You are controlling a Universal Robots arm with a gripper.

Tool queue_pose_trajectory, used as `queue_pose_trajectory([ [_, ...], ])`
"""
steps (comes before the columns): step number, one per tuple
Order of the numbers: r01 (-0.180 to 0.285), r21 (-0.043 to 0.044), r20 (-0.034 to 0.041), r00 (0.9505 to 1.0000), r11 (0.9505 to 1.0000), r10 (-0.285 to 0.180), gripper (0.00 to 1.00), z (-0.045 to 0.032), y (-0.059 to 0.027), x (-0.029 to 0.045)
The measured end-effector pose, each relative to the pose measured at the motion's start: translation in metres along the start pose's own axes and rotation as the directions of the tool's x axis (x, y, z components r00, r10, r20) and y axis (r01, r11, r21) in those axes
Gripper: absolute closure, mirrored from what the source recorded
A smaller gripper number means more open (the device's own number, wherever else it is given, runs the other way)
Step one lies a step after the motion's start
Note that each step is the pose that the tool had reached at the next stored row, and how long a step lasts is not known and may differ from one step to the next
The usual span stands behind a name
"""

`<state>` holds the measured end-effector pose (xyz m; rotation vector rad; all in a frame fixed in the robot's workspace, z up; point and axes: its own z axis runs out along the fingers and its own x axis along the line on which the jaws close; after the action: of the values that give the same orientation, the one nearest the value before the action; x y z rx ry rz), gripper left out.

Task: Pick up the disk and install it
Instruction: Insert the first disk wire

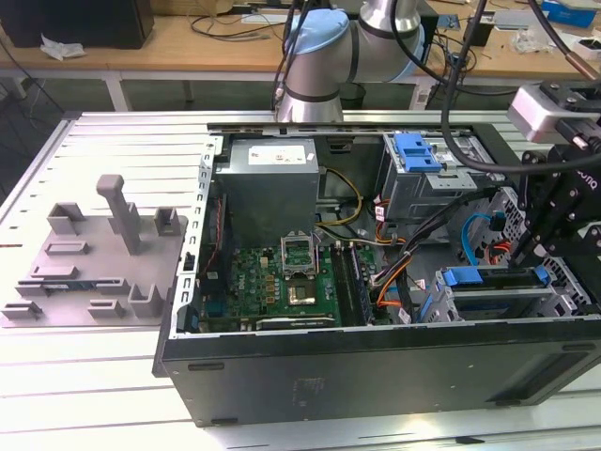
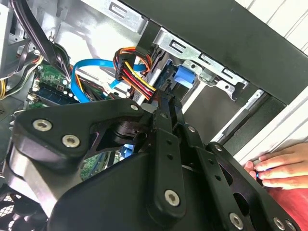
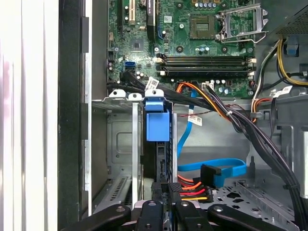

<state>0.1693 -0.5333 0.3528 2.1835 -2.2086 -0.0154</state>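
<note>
The disk [image 1: 493, 279] stands on edge in the drive cage at the exterior view's right end of the open computer case [image 1: 376, 371], its blue carrier bracket running along the top. In the first wrist view the disk [image 3: 157, 126] is edge-on, its blue tab at the far end of the slot. My gripper [image 3: 162, 190] is at the disk's near end, fingers drawn together on it. In the second wrist view the gripper [image 2: 163, 103] points at the disk's blue bracket [image 2: 185, 77]. From outside, the gripper [image 1: 545, 254] hangs over the cage's right end.
Red, orange and yellow power wires [image 3: 192, 190] and a blue data cable [image 3: 216, 168] lie right beside the fingers. The motherboard [image 1: 282, 282] and grey power supply [image 1: 272, 174] fill the case's left half. A person's hand [image 2: 279, 166] rests outside the case wall. A grey fixture [image 1: 94, 254] sits left.
</note>
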Motion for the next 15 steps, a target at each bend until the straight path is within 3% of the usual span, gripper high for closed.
queue_pose_trajectory([
  [15,0.0,0.0011,0.0023,1.0,1.0,0.0,0.84,0.0046,-0.0002,0.0004],
])
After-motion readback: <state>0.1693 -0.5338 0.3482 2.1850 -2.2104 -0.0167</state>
